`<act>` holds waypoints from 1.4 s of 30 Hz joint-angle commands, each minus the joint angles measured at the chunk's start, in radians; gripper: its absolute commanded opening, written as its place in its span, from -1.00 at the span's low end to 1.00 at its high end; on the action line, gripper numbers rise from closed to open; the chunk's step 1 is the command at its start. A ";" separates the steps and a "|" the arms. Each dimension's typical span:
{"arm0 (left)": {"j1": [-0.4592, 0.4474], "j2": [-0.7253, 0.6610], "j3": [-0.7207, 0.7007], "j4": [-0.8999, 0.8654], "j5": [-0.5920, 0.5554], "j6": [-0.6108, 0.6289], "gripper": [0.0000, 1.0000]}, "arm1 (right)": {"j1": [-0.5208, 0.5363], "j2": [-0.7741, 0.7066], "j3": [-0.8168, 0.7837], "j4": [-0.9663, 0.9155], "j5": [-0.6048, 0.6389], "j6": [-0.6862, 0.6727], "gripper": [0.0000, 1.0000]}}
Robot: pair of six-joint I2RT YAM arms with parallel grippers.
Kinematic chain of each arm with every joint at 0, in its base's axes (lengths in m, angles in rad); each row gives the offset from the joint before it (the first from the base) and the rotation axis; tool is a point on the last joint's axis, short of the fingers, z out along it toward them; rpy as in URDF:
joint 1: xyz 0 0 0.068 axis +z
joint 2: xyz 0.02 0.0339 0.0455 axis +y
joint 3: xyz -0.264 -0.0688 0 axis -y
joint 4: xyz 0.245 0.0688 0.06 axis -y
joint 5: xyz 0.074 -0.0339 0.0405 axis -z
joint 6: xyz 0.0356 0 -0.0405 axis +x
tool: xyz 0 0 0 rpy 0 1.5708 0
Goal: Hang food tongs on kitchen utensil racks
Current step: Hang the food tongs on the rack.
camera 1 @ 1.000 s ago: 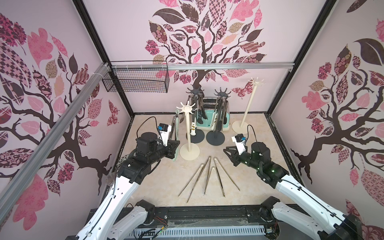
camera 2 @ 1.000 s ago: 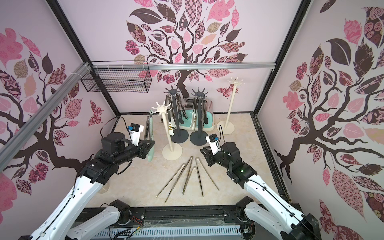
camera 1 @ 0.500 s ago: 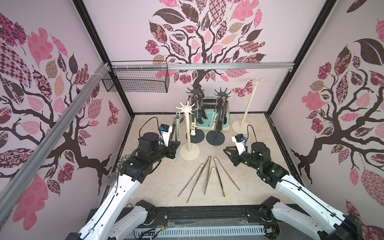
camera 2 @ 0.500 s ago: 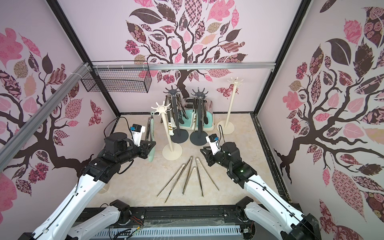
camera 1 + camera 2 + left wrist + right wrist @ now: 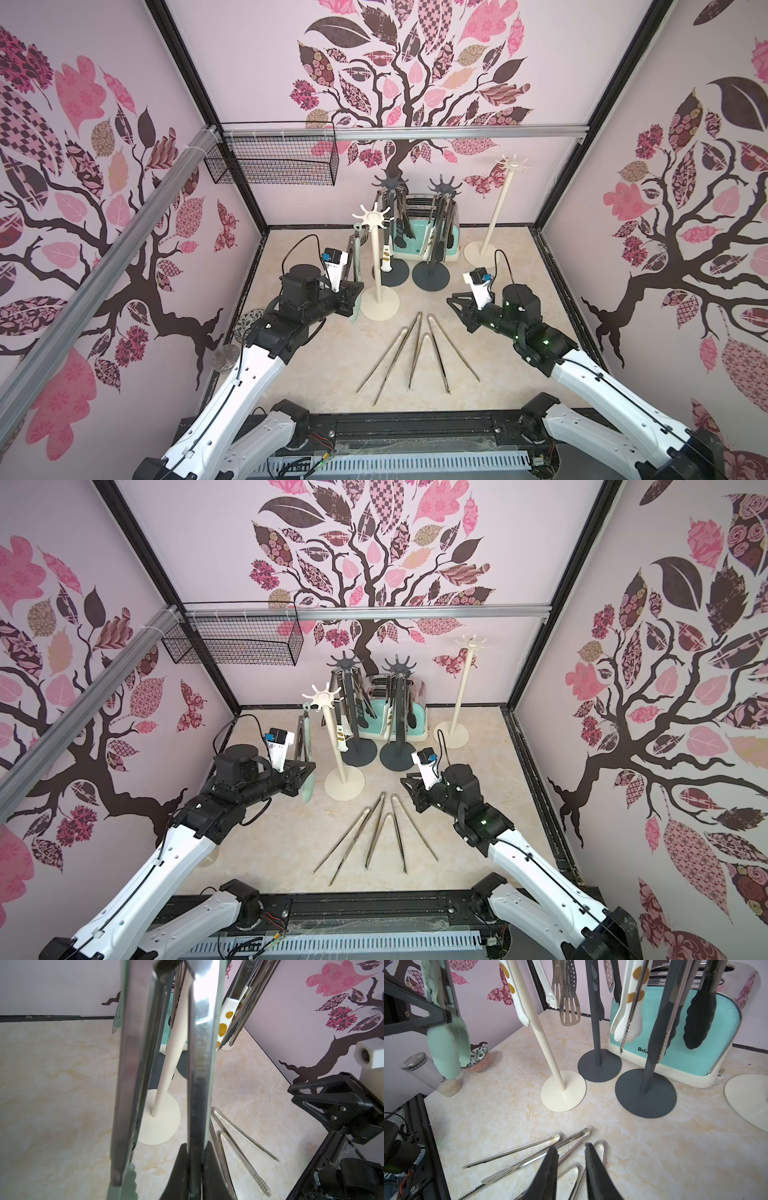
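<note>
Right wrist view: steel tongs (image 5: 517, 1150) were seen before the cream rack (image 5: 566, 1095), under the right gripper (image 5: 571, 1147), its jaws slightly parted and empty. Beside that rack, mint tongs (image 5: 446, 1047) were clamped upright by the left gripper (image 5: 196, 1169); the rack could be toppled if bumped.

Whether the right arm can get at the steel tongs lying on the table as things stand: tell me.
Likely yes. The right claw hangs open and empty close to the steel tongs on the table; nothing stands between them, and the cream rack stands farther off.
</note>
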 commanded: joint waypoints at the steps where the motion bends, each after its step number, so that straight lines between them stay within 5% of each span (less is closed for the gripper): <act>1: 0.003 0.012 -0.010 0.045 0.028 0.005 -1.00 | -0.005 -0.002 0.036 -0.006 0.006 -0.009 -0.47; 12: 0.004 0.032 -0.023 0.070 0.044 0.007 -1.00 | -0.007 0.002 0.035 -0.006 0.006 -0.009 -0.47; 26: 0.003 0.030 -0.026 0.070 0.051 0.004 -0.68 | -0.008 0.002 0.032 -0.005 0.008 -0.007 -0.45; 42: 0.004 0.013 -0.035 0.067 0.049 0.004 -0.57 | -0.008 -0.002 0.028 -0.006 0.012 -0.007 -0.45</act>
